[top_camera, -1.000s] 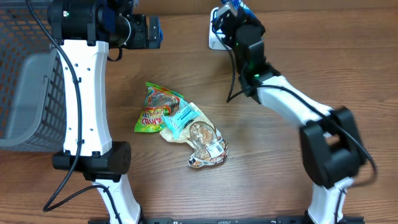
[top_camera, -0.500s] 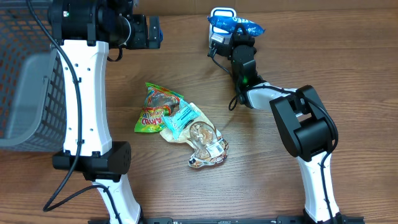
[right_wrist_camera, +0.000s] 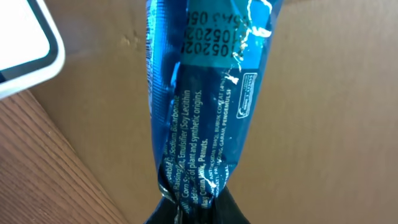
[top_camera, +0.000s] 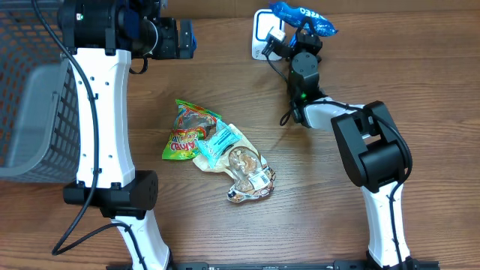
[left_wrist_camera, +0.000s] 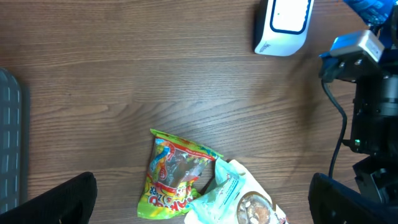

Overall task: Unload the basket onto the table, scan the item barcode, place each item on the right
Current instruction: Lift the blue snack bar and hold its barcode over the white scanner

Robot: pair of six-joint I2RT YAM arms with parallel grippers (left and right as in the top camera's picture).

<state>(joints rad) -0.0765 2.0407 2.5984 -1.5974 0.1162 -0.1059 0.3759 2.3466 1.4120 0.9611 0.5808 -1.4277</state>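
Basket: a grey mesh basket (top_camera: 30, 112) stands at the left edge of the wooden table (top_camera: 420, 82).
Left arm: it rises from the near edge, its white link upright in the overhead view, with the wrist at the far left of the table.
Left gripper (top_camera: 178, 39): the jaws stand wide apart and hold nothing. Its dark fingers (left_wrist_camera: 53, 199) show only at the two bottom corners of the left wrist view.
Loose snacks: a green-and-yellow packet (top_camera: 186, 131), a teal-and-cream packet (top_camera: 220, 141) and a clear cookie pack (top_camera: 251, 176) lie overlapping mid-table, well apart from both grippers.
Scanner: the white scanner (top_camera: 262, 34) sits at the far edge, right of centre.
Right arm: it reaches from the near right edge across the table, with the black elbow raised and the wrist aimed at the far edge beside the scanner.
Right gripper (right_wrist_camera: 194, 210): the jaws are pinched tight on the lower end of the blue packet.
Blue packet (top_camera: 304, 13): it is held off the table and rises out of the jaws. Its printed side faces the wrist camera, and it sits just right of the scanner, not touching it.
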